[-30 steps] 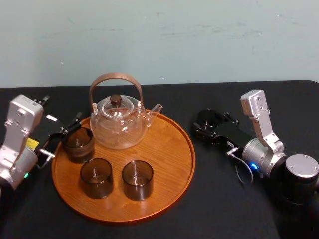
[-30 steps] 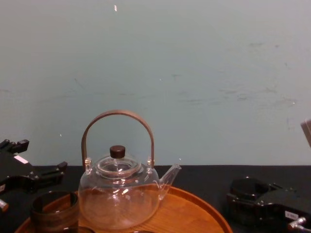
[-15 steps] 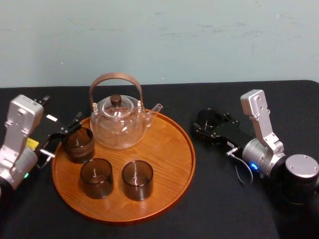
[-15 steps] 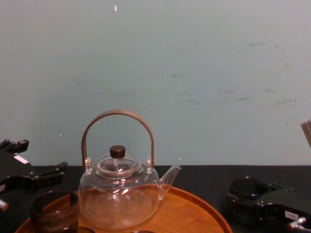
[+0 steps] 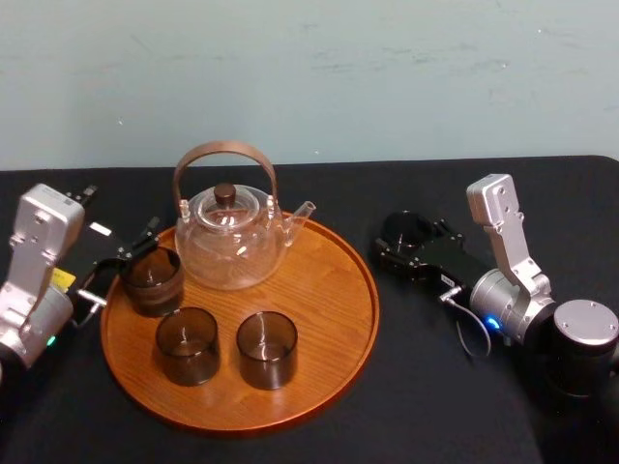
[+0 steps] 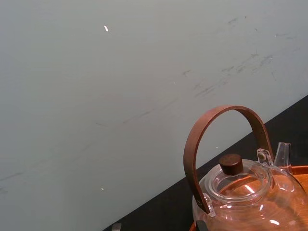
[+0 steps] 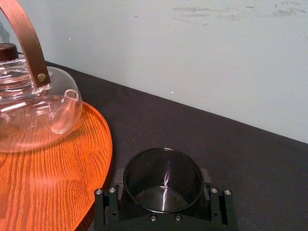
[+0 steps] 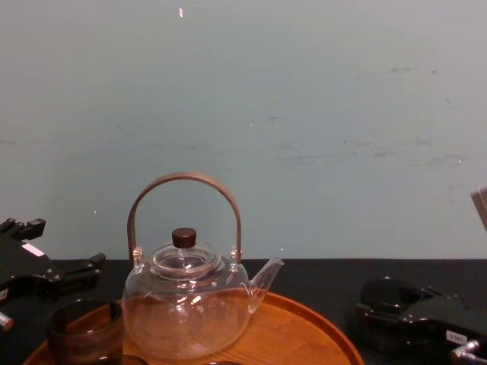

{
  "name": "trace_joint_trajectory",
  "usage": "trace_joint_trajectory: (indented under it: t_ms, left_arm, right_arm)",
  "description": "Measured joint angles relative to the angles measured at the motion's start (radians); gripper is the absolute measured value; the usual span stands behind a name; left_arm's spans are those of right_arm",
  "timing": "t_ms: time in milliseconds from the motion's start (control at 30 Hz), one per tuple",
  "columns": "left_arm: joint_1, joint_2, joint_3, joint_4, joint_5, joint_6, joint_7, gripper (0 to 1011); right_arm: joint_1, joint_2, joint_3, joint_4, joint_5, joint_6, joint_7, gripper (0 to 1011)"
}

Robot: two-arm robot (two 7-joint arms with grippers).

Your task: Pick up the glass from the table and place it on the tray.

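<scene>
Head view: right gripper point(image 5: 410, 242), jaws seemingly closed on the glass point(image 7: 163, 180) right of the tray point(image 5: 329, 290), must lift it over the rim point(image 5: 375, 290); left gripper point(image 5: 121, 261) sits open-jawed at the left edge.

Tray point(image 5: 329, 319) on the desk point(image 5: 406, 406), one glass point(image 5: 404, 232) off to its right.
The teapot point(image 5: 229, 237) stands at the tray's back. A left cup point(image 5: 152, 280) sits before it by the left rim, with two front cups point(image 5: 187, 345) side by side nearer the robot. The glass sits apart from the tray, between the right gripper's point(image 5: 406, 242) fingers.
</scene>
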State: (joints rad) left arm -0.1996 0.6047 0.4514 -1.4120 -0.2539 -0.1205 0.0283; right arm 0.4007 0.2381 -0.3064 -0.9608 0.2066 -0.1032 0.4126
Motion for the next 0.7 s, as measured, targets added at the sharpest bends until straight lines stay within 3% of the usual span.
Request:
trace_joint_trajectory:
  t_ms: [367, 700]
  left_arm:
    - [0.000, 0.000, 0.000, 0.000, 0.000, 0.000, 0.000, 1001]
    - [0.000, 0.000, 0.000, 0.000, 0.000, 0.000, 0.000, 1001]
  right_arm:
    - [0.002, 0.001, -0.003, -0.006, 0.001, 0.009, 0.009, 905]
    - [-0.022, 0.026, -0.019, -0.099, 0.002, 0.020, 0.031, 905]
